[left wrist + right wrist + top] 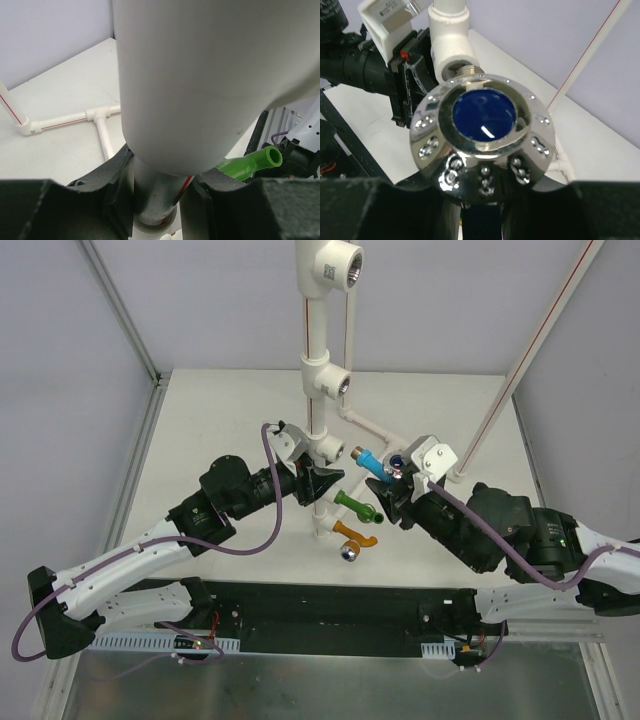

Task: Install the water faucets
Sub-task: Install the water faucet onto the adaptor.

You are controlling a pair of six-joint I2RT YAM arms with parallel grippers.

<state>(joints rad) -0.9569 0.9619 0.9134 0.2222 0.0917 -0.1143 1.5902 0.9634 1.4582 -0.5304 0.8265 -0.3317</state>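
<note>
My right gripper (392,482) is shut on the light blue faucet (372,460), held level above the table. Its chrome, blue-capped knob (483,135) fills the right wrist view above my dark fingers (420,210). The faucet's far end points at the lowest empty white tee fitting (330,450), whose metal-threaded mouth (465,74) shows just behind the knob; I cannot tell if they touch. My left gripper (318,483) is shut on the upright white pipe (160,192) below that tee. The green faucet (357,506) (250,162) and orange faucet (355,535) are fitted to the pipe stand lower down.
The pipe stand rises with two more tee fittings (328,375) (335,265) above. Its white base pipes (100,120) (372,428) spread over the table behind the stand. Slanted frame rods (520,370) run along the right side.
</note>
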